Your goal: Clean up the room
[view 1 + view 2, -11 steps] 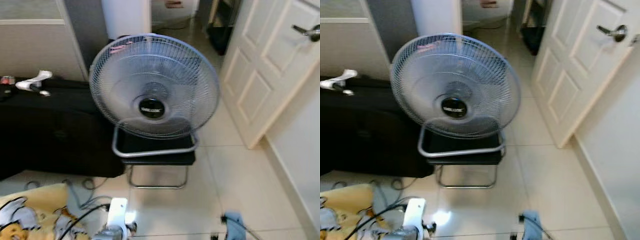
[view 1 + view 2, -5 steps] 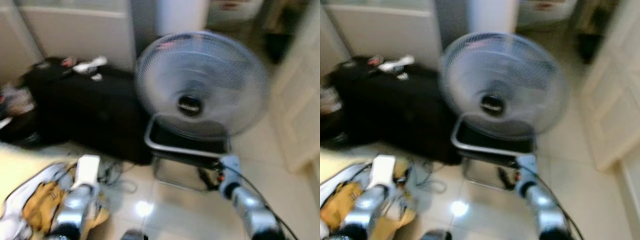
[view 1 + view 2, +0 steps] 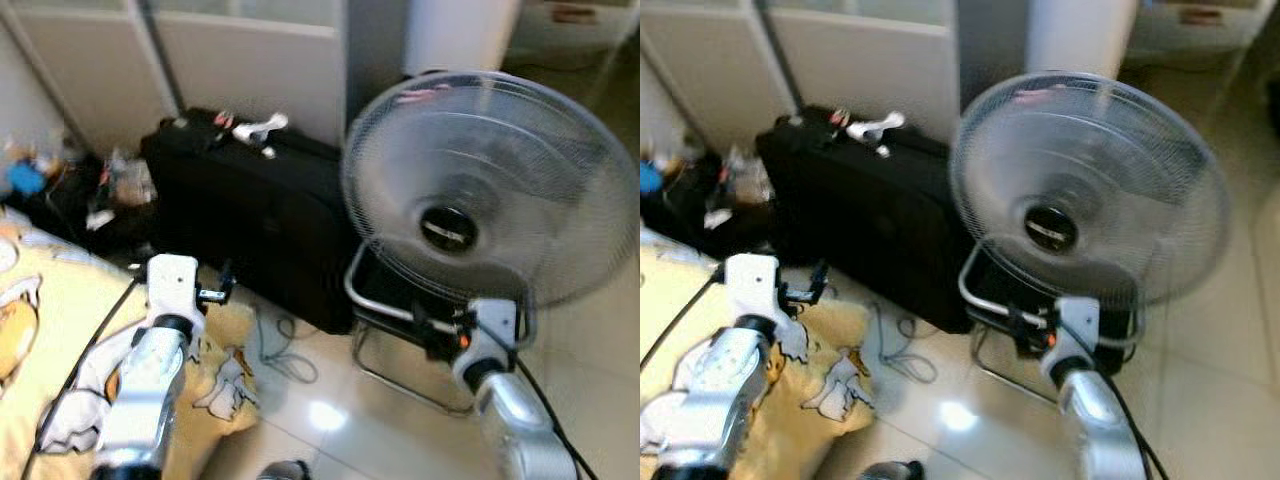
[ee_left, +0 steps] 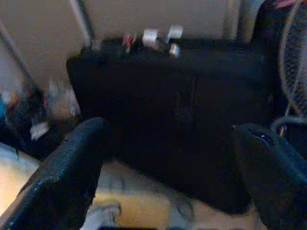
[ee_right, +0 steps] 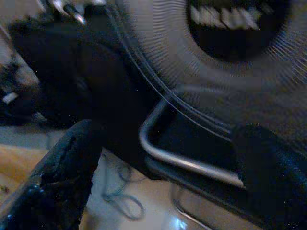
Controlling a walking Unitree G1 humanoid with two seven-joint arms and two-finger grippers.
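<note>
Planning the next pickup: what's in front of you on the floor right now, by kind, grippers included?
Fans: 1, the floor fan
Suitcases: 1, the black suitcase
Blankets: 1, the yellow blanket
Loose cords: 1, the grey cord
Clutter heaps: 1, the pile of small items, too blurred to count
Grippers: 2, left gripper and right gripper, both open
Total: 7

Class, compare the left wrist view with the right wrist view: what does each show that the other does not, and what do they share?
Left wrist view alone: the whole front of the black suitcase, with pale wall panels behind it. Right wrist view alone: the fan's dark hub. Shared: part of the suitcase, the fan's wire grille, and a hand with fingers spread apart, the left hand or the right hand.
</note>
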